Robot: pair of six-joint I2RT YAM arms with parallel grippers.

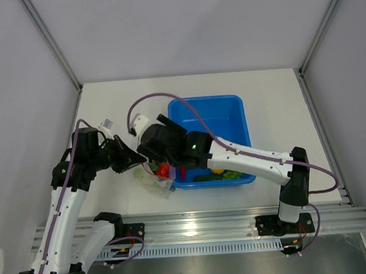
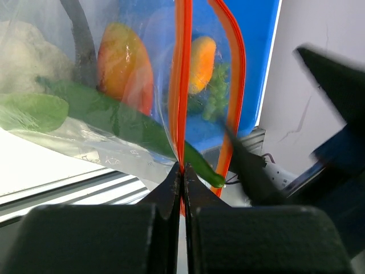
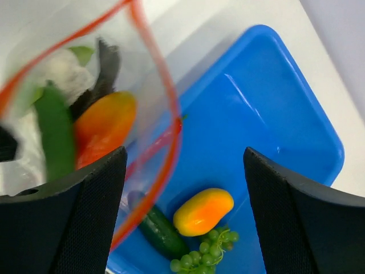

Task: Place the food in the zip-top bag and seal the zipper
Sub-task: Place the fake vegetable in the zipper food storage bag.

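Clear zip-top bag (image 2: 57, 140) blurs the food (image 2: 122, 68) inside; left gripper (image 2: 182, 171) pinches zipper (image 2: 181, 85).

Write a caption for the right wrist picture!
Open right gripper above blue tub with orange fruit and grapes, zip-top bag alongside.

I can read no text, label, brand or number in any of my three views. In the left wrist view there are a few faint grey marks on the zip-top bag (image 2: 68, 142), just below the long green vegetable (image 2: 125, 123). They are too blurred for me to tell whether they are print at all.
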